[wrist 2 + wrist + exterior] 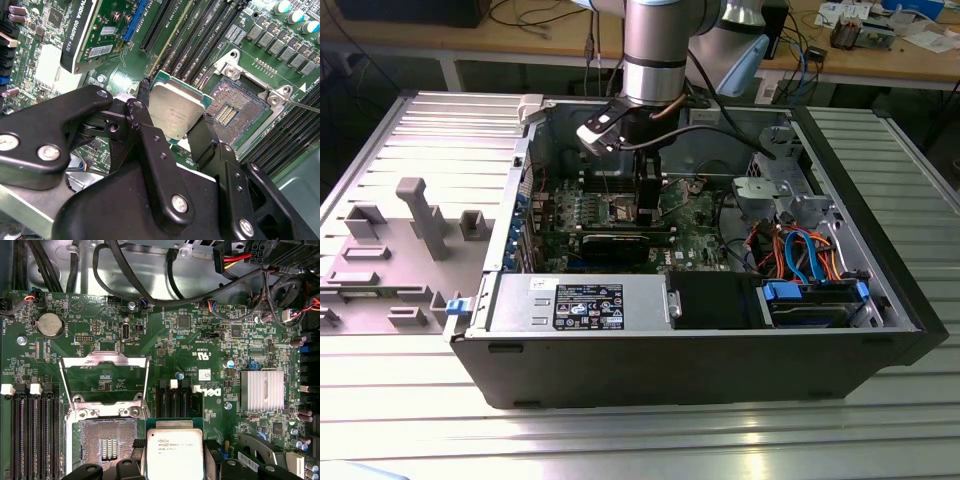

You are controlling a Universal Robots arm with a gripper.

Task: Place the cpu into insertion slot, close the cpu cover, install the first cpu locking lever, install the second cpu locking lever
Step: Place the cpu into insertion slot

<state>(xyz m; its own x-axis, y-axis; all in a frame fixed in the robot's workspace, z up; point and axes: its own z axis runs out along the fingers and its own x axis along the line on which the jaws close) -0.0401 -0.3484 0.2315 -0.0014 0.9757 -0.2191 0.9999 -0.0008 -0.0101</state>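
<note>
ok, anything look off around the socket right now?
Nothing damaged or spilled. The cpu is clamped in the gripper, beside the insertion slot rather than over it, so it is not seated. The cpu cover stands flipped open.

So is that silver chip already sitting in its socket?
No, the gripper holds the cpu off to one side of the insertion slot, whose pin field lies bare.

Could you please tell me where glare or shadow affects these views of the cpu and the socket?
Second wrist view: the cpu top has a soft sheen, and the gripper holding it shades the board below. First wrist view: even light, with the insertion slot dim beside the bright cpu. Exterior view: the case interior is dark, and the ribbed table glares.
</note>
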